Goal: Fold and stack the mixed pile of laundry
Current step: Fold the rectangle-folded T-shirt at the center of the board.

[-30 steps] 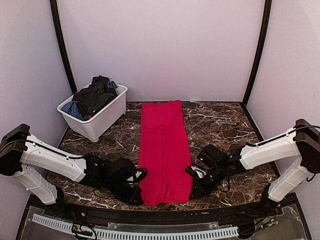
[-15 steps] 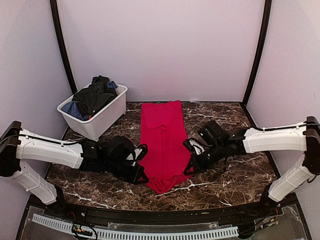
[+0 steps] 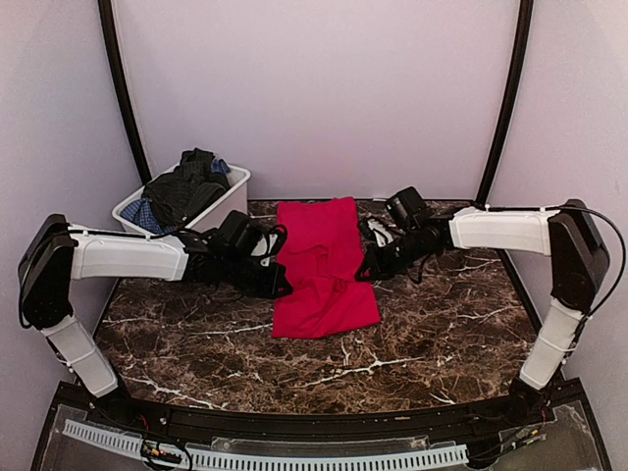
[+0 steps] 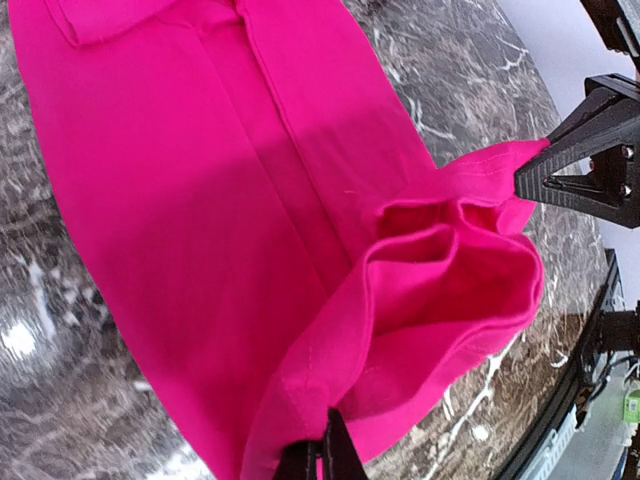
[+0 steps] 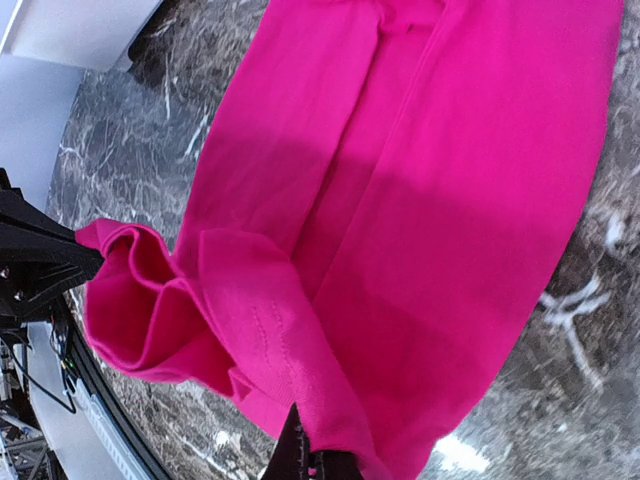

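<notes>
The bright red cloth (image 3: 322,263) lies lengthwise on the marble table, its near end lifted and carried back over the rest. My left gripper (image 3: 279,286) is shut on the cloth's left near corner; the left wrist view shows that hem (image 4: 300,380) pinched between the fingers. My right gripper (image 3: 365,270) is shut on the right near corner, as the right wrist view shows on the hem (image 5: 300,370). The fold between the grippers sags in loose pleats (image 4: 450,270). The dark pinstriped shirt (image 3: 182,191) and the blue checked garment (image 3: 143,215) lie in the bin.
The white plastic bin (image 3: 196,237) stands at the back left of the table, just behind my left arm. Dark marble table top (image 3: 412,343) lies bare toward the front. Black frame posts and pale walls close in the sides and back.
Both grippers have carried the cloth's near end away from the front edge toward the back, folding it over the rest. The cloth now covers about two-thirds of its former length.
</notes>
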`<state>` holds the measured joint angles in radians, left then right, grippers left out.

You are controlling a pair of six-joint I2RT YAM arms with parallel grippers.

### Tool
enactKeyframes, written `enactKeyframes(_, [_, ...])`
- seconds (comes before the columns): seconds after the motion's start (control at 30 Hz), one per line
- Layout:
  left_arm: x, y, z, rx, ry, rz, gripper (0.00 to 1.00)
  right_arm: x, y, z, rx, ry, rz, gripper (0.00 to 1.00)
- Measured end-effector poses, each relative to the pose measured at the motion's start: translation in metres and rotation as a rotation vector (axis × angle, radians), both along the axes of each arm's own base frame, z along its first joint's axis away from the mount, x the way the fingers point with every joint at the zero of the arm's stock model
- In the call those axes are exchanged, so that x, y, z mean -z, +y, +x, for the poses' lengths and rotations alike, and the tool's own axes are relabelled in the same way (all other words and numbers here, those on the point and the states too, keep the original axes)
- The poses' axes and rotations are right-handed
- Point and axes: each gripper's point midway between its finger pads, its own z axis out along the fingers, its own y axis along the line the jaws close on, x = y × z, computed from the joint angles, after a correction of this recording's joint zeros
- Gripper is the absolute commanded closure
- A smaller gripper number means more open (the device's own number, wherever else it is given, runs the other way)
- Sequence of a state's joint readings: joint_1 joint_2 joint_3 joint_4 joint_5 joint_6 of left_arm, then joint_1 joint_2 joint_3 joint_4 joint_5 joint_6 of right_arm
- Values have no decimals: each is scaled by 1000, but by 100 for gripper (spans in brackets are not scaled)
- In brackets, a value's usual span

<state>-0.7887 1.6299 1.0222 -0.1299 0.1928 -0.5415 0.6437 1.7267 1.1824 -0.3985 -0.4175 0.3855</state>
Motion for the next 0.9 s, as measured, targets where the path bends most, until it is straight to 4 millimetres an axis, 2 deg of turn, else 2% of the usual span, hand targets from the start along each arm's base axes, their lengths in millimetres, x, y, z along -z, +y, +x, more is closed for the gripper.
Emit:
enactKeyframes(0.1, [-4, 1, 37, -31, -41, 9, 100, -9, 1, 38, 25, -48, 15, 100])
enactKeyframes(0.2, [-7, 3, 69, -58, -76, 19, 100, -13, 4, 66, 38, -81, 26, 100])
enactKeyframes(0.33, [-2, 11, 110, -98, -108, 41, 100, -5, 8, 96, 48, -97, 33, 100])
enactKeyframes(0.5, [14, 23, 141, -129, -108, 69, 100, 23, 11, 122, 53, -79, 22, 100])
enactKeyframes(0.67, [36, 30, 152, -136, -83, 94, 100, 46, 4, 135, 68, -49, 16, 100])
enactKeyframes(0.77, [40, 28, 159, -130, -81, 93, 94, 48, 2, 142, 74, -48, 25, 90])
enactKeyframes(0.9, [38, 23, 168, -115, -93, 77, 79, 40, 1, 151, 81, -60, 45, 66])
